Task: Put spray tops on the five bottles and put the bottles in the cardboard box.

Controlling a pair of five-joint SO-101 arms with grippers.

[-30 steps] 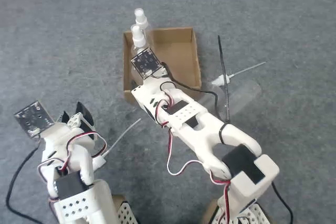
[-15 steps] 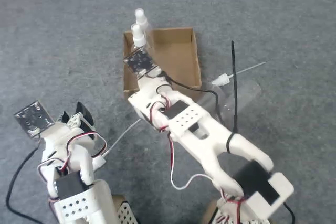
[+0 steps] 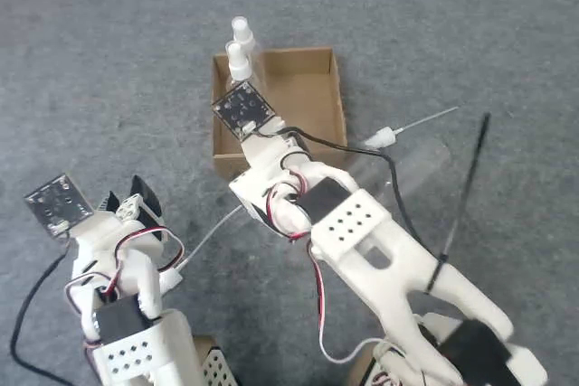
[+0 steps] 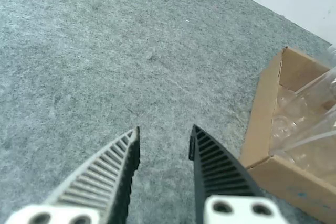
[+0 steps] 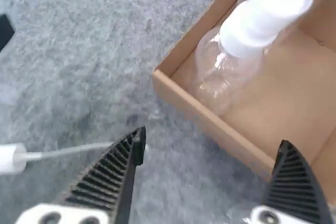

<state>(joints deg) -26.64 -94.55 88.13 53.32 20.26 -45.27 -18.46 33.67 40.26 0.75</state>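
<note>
R arm reaches from table's near edge to cardboard box [image 3: 340,106] at far centre. R gripper [image 5: 212,139] jaws wide apart over box's near-left corner. Three capped bottles [image 3: 238,59] upright inside by left wall. L arm folded at near-left corner, L gripper [image 4: 165,129] jaws apart.

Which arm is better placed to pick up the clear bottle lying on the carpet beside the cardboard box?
Right. The right gripper, open, hangs over the near edge of the cardboard box, and the lying bottle is on that arm's side. The left gripper, also open, sits far off over the carpet.
</note>
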